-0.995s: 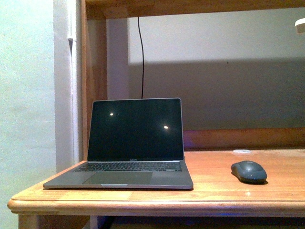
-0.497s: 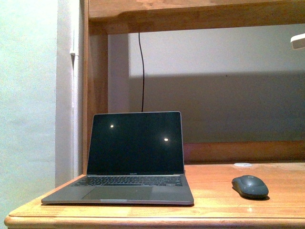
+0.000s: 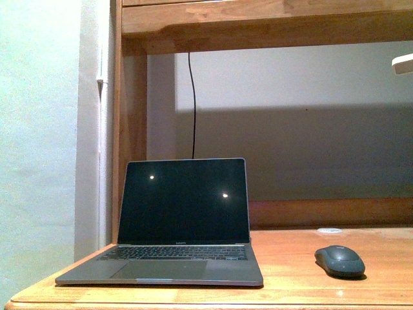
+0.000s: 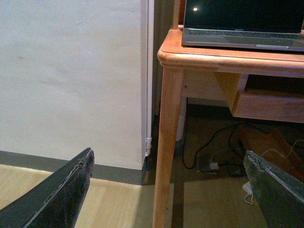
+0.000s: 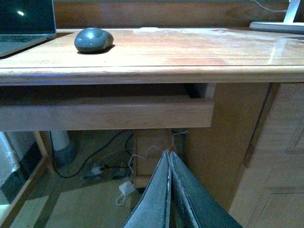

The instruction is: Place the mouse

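Your small dark grey domed mouse (image 3: 339,261) sits on the wooden counter (image 3: 290,284), at 3 o'clock from the open grey laptop (image 3: 174,223). Your left tool (image 4: 166,190) gapes wide and empty; your right tool (image 5: 169,190) is pressed closed on nothing

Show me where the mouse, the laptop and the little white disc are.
mouse (image 3: 339,261), front view, top of its domed shell.
laptop (image 3: 183,201), front view, middle of the dark screen.
white disc (image 3: 330,230), front view, its flat top.

Front low at desk (image 3: 290,284) level, wrists below, sharing laptop (image 3: 182,223)
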